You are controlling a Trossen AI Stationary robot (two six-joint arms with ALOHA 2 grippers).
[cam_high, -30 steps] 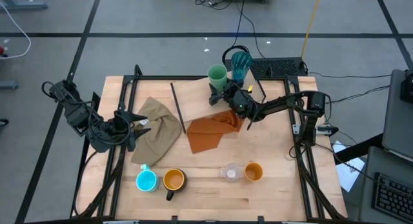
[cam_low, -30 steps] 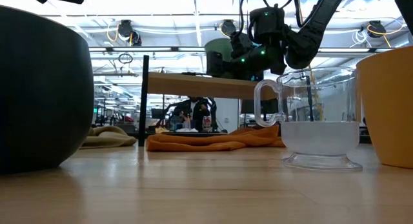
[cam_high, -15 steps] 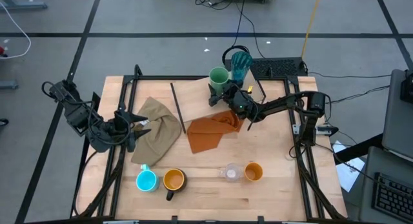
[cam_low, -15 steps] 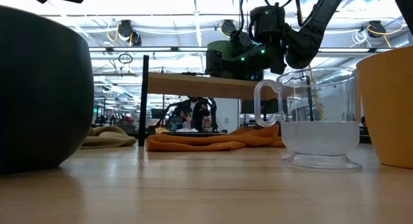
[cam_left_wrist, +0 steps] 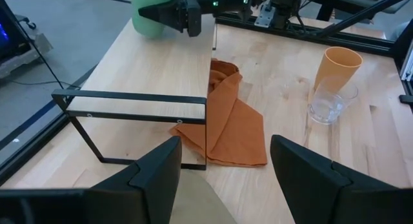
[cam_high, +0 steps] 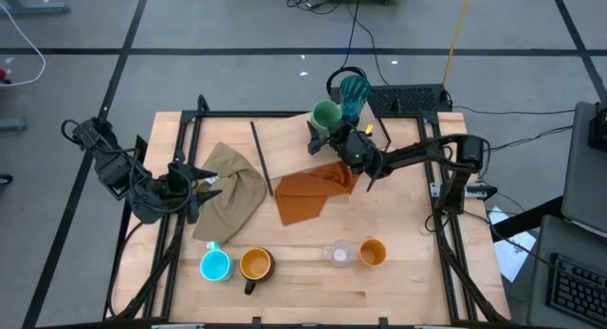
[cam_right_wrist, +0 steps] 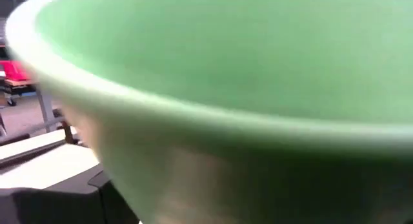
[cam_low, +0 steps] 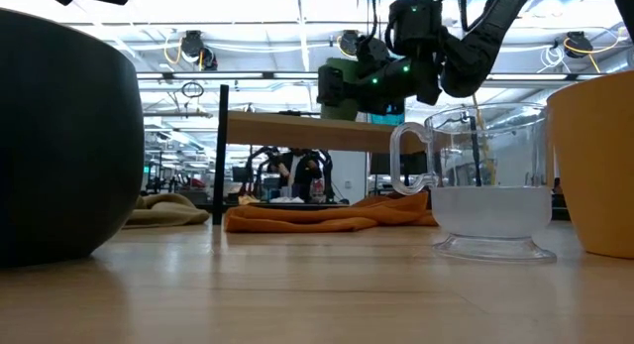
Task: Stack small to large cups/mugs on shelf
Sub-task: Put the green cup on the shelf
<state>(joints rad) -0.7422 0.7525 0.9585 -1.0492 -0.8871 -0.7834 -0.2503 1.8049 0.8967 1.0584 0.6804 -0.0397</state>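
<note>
The green cup (cam_high: 325,113) is in my right gripper (cam_high: 333,130), just above the far right part of the plywood shelf (cam_high: 285,144). It also shows above the shelf board (cam_low: 297,131) in the low view (cam_low: 342,81). The teal ribbed tumbler (cam_high: 354,92) stands just behind it. The blue mug (cam_high: 215,265), black mug with yellow inside (cam_high: 255,264), clear glass (cam_high: 339,254) and orange cup (cam_high: 373,251) stand in a row near the table's front edge. My left gripper (cam_left_wrist: 219,166) is open and empty at the table's left, over a tan cloth (cam_high: 232,191). My right gripper holds the green cup at its side nearest the arm (cam_high: 330,123), coming level from the table's right. In the right wrist view the cup's rim (cam_right_wrist: 193,121) fills the picture and hides most of the fingers. The cup is slightly tilted and about level with the shelf top.
An orange cloth (cam_high: 313,191) lies on the table by the shelf's near edge, partly under it. The shelf's thin black legs (cam_left_wrist: 129,104) stand to the right of my left gripper. A black keyboard (cam_high: 408,99) lies behind the table.
My right gripper has risen a little with the green cup and carried it slightly toward the teal tumbler. The cup has tipped a little and now sits higher against the shelf board.
</note>
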